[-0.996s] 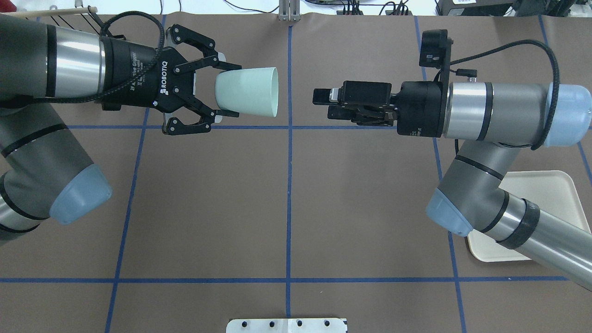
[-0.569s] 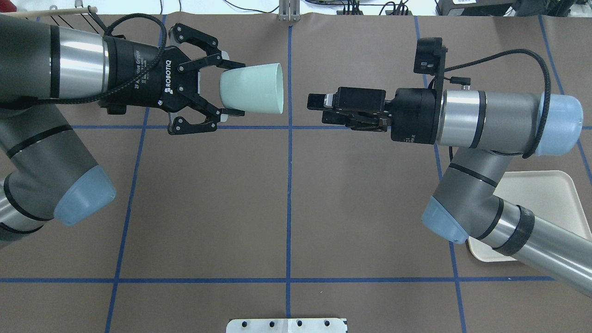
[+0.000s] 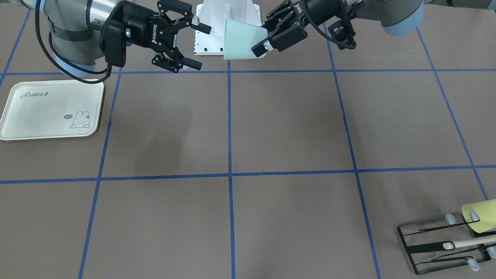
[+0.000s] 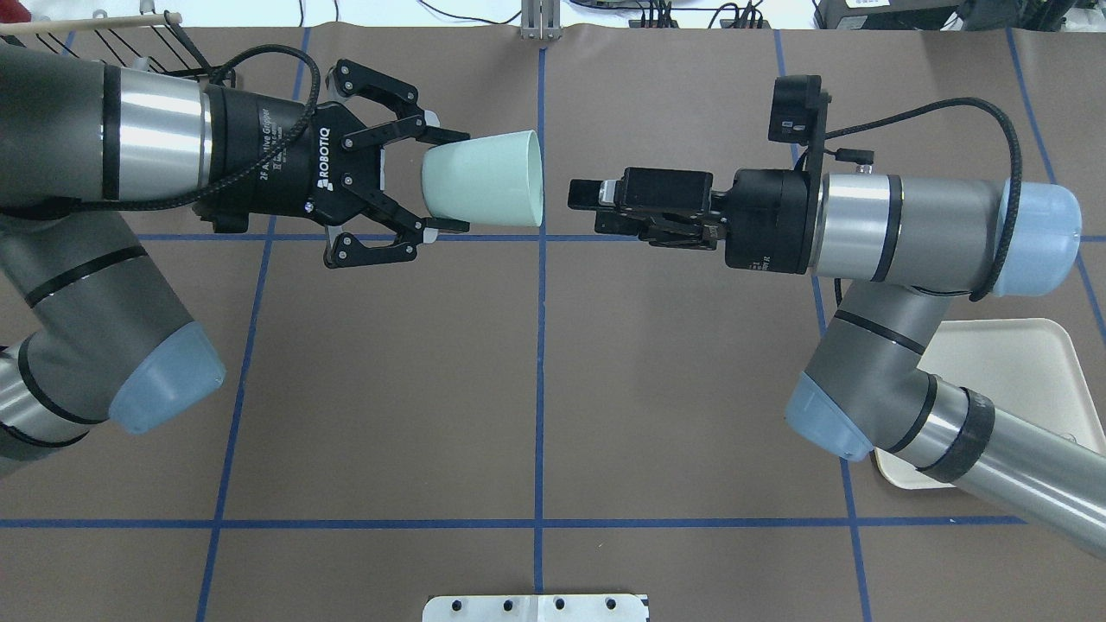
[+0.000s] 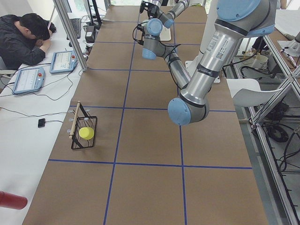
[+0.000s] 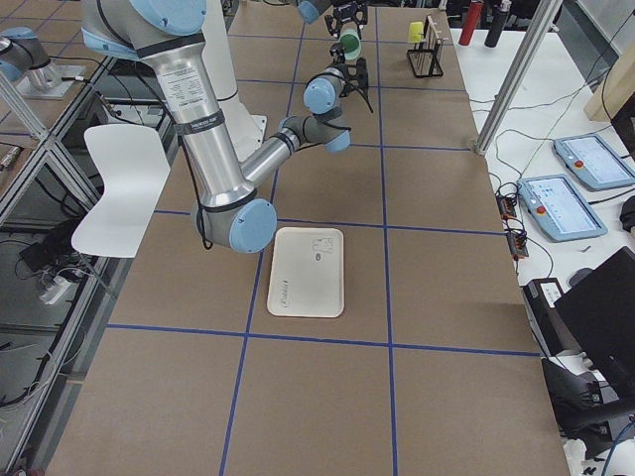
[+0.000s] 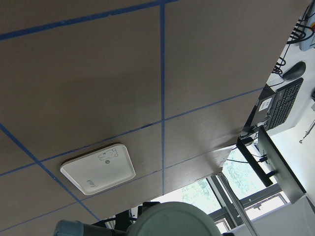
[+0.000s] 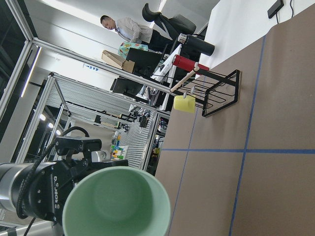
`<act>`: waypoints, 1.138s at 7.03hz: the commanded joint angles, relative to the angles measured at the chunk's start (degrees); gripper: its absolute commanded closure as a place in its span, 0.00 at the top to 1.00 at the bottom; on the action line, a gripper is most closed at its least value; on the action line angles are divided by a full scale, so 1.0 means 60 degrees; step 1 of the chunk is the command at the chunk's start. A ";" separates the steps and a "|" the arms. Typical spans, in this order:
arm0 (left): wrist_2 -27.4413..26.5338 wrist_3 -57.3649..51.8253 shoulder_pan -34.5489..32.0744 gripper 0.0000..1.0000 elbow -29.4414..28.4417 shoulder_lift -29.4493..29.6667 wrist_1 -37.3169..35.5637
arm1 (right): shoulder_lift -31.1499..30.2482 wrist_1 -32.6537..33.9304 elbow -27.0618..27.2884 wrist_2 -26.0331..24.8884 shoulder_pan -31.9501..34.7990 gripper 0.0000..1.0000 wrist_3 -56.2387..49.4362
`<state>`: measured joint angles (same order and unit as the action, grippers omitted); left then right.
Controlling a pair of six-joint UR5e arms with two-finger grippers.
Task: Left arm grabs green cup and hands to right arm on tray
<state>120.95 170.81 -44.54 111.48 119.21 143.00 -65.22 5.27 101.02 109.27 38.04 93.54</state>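
My left gripper (image 4: 451,180) is shut on the base of the pale green cup (image 4: 492,177) and holds it on its side, high above the table, mouth toward the right arm. It also shows in the front view, with the left gripper (image 3: 264,40) on the cup (image 3: 242,40). My right gripper (image 4: 581,193) is open and empty, its fingers level with the cup's mouth and a short gap from the rim; the front view shows the right gripper (image 3: 199,46) with its jaws spread. The right wrist view looks into the cup (image 8: 118,201). The cream Rabbit tray (image 3: 38,112) lies flat under the right arm.
A black wire rack (image 3: 441,244) with a yellow-green cup (image 3: 478,217) and a wooden stick stands at the far corner on the left arm's side. The white base plate (image 4: 536,606) sits at the robot's edge. Operators sit beyond the table ends.
Both arms have moved toward each other. The cup has travelled right and slightly down in the overhead view, the right gripper has moved left, and the gap between them has narrowed.
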 commanded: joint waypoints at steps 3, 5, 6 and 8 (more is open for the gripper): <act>-0.0016 0.0140 0.0377 0.34 0.0008 0.0141 0.0117 | 0.0059 0.0000 -0.0019 -0.0238 -0.0218 0.88 -0.0049; -0.0016 0.0140 0.0421 0.34 0.0008 0.0156 0.0117 | 0.0059 0.0015 -0.0034 -0.0296 -0.0232 0.83 -0.0049; -0.0016 0.0155 0.0421 0.34 0.0008 0.0171 0.0117 | 0.0059 0.0015 -0.0034 -0.0296 -0.0276 0.79 -0.0049; -0.0016 0.0272 0.0421 0.34 0.0008 0.0200 0.0132 | 0.0059 0.0015 -0.0049 -0.0326 -0.0320 0.73 -0.0049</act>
<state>120.85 172.19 -42.02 111.57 120.30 143.76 -64.86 5.36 100.79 107.41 36.27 93.25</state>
